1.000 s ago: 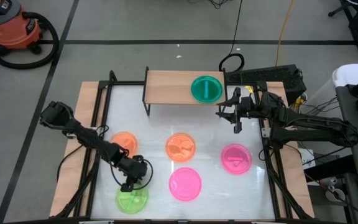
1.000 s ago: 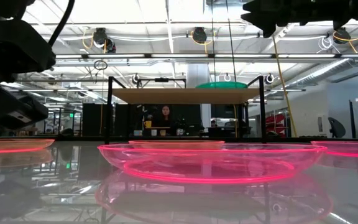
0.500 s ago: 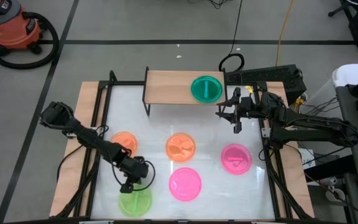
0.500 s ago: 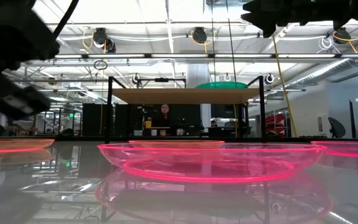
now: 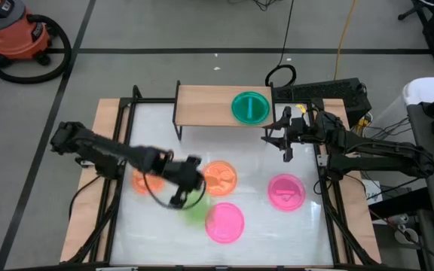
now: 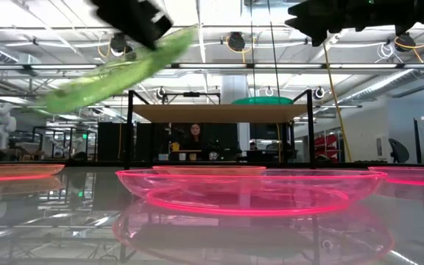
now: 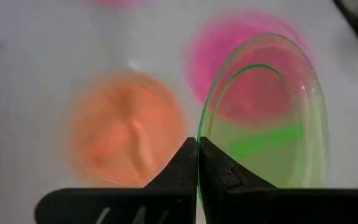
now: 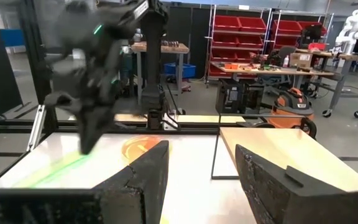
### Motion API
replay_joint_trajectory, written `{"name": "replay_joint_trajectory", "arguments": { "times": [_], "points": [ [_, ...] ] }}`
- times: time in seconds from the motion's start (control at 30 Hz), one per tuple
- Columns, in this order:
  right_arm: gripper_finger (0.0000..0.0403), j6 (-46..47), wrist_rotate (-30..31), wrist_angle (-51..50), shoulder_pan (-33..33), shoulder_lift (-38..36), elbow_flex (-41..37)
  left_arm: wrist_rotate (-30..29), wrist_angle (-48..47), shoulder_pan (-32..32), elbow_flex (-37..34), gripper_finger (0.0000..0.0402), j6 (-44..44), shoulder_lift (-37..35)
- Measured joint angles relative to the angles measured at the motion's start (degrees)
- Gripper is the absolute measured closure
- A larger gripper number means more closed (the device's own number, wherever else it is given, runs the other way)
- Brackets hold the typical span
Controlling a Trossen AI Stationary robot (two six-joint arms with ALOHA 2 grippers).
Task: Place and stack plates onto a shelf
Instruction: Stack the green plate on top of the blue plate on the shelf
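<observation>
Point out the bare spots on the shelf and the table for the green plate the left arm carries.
The shelf is bare left of the teal plate. The table's strip in front of the shelf is bare too. Orange plates and pink plates crowd the near half.

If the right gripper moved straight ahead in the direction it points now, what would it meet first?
Probably nothing nearby: the right gripper, jaws open, points left above the table, past the shelf's front edge. Farther on, perhaps the left arm; depth is unclear.

Green plate (image 6: pixel 116 70) tilted, airborne; teal plate (image 5: pixel 250 106) on shelf (image 5: pixel 202 105).
</observation>
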Motion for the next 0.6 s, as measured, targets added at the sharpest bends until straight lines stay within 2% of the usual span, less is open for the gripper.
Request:
{"name": "replay_joint_trajectory", "arguments": {
  "times": [0.13,0.27,0.47,0.6],
  "points": [
    [0.0236,-0.5,-0.1,0.2,0.0,-0.7,0.0,-3.1,4.1,9.6,5.7,0.04,3.9,0.0],
    [0.0236,-1.6,-0.1,0.7,0.0,-2.6,0.0,-2.3,11.7,20.9,7.9,0.04,0.1,0.0],
    [0.0236,-1.5,-0.1,0.5,0.0,-4.7,0.0,5.1,24.6,35.2,8.0,0.0401,-11.9,2.1],
    [0.0236,-1.6,-0.1,0.5,0.0,-4.7,0.0,11.5,34.1,38.7,8.0,0.0401,-18.6,6.5]
  ]
}}
